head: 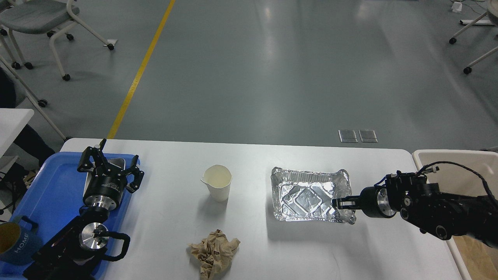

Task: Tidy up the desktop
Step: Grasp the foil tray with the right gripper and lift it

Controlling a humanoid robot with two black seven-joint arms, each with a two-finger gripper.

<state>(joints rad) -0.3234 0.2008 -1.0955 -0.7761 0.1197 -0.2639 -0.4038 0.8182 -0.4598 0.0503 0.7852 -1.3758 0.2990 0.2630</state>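
Left of the white paper cup [217, 187], the left gripper [111, 165] hangs released over the blue plastic tray [54, 186]. The cup stands mid-way on the white rectangular desktop [171, 229], crumpled brown paper [214, 252] nearer. Right of the cup, the right gripper [342, 203] grasps the silver foil tray [307, 192] by its near right corner.

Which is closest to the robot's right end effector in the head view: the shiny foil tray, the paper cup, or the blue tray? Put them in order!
Counting from the right end effector:
1. Foil tray: right at the fingertips, which close on its near right rim.
2. Paper cup: standing mid-table, farther left.
3. Blue tray: at the far left edge of the desktop, under the left arm.
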